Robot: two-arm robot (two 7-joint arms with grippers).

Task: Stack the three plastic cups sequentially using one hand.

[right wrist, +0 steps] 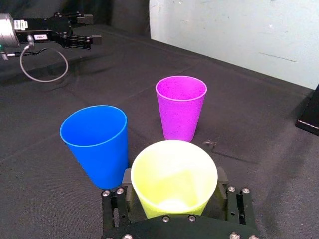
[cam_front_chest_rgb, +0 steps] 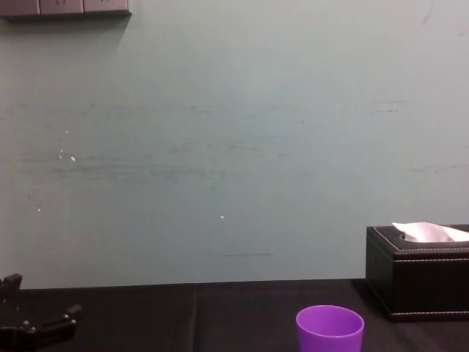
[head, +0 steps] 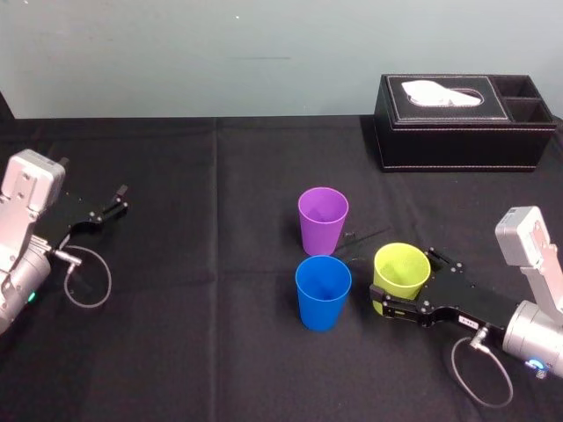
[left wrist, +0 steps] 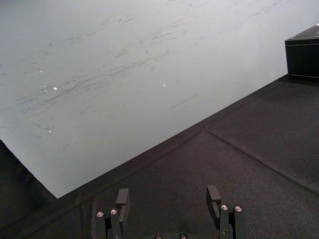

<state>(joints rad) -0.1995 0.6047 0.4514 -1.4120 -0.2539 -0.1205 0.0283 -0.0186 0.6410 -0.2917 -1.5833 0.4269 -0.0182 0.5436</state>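
Three plastic cups stand upright and close together on the black cloth. The purple cup [head: 323,220] [right wrist: 180,107] [cam_front_chest_rgb: 330,330] is farthest from me, and the blue cup [head: 323,292] [right wrist: 97,144] stands just in front of it. To the blue cup's right is the yellow-green cup [head: 402,268] [right wrist: 172,174]. My right gripper [head: 406,283] [right wrist: 173,179] is open, one finger on each side of the yellow-green cup, which rests on the table. My left gripper [head: 114,202] [left wrist: 168,191] [right wrist: 92,28] is open at the far left, holding nothing.
A black leather tissue box [head: 457,123] [cam_front_chest_rgb: 418,271] sits at the back right by the pale wall. A grey cable loop [head: 88,281] hangs beside the left arm. Bare black cloth [head: 202,352] lies between the left gripper and the cups.
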